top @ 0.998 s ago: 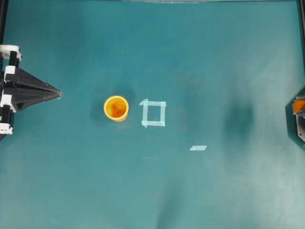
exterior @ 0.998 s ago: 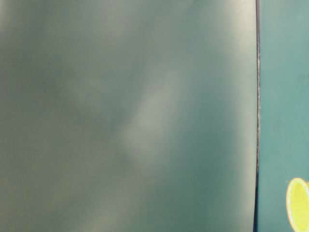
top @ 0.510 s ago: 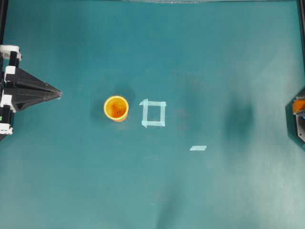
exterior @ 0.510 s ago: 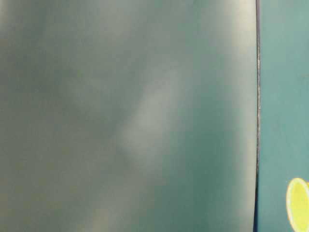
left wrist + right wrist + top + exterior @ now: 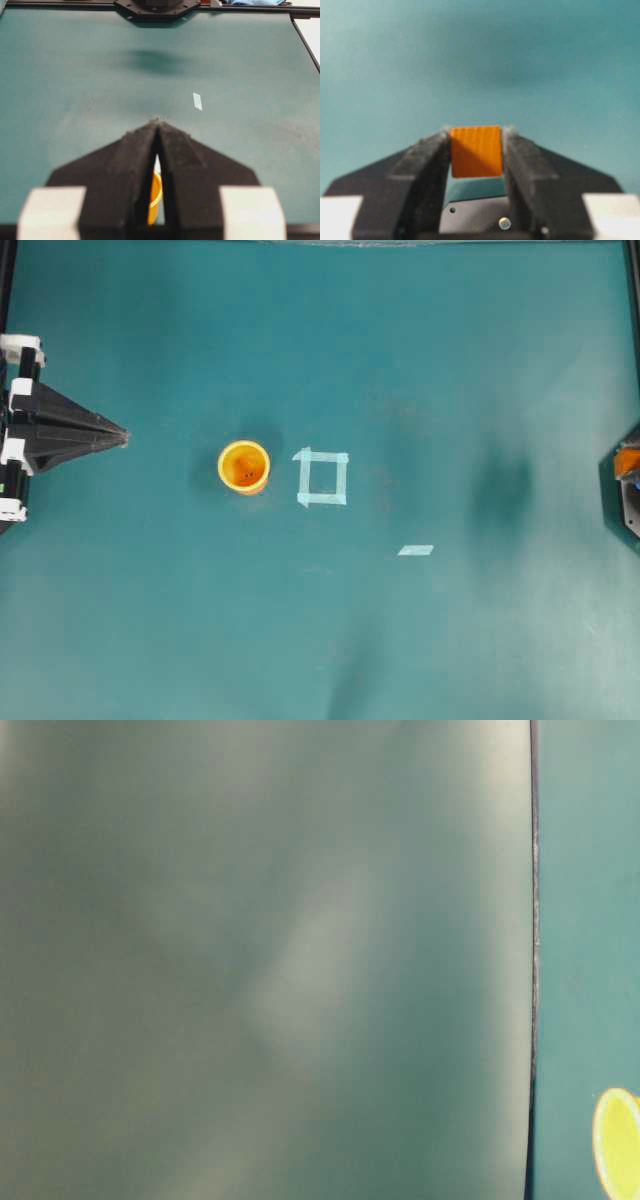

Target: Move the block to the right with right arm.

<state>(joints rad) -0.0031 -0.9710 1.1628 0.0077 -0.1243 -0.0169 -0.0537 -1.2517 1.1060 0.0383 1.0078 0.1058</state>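
The right hand (image 5: pixel 476 150) is pinching the block (image 5: pixel 476 151) between its tips up at the counter's (image 5: pixel 420 360) right edge, so it's looking like the carry step, with lowering and letting go coming next.

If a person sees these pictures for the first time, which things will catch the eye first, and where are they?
The brightest thing is the yellow-orange cup, standing left of centre on the green table, just left of a square of pale tape. In the right wrist view, the orange block is clamped between the fingers of the right gripper. At the left edge of the overhead view, the left gripper points toward the cup, shut.
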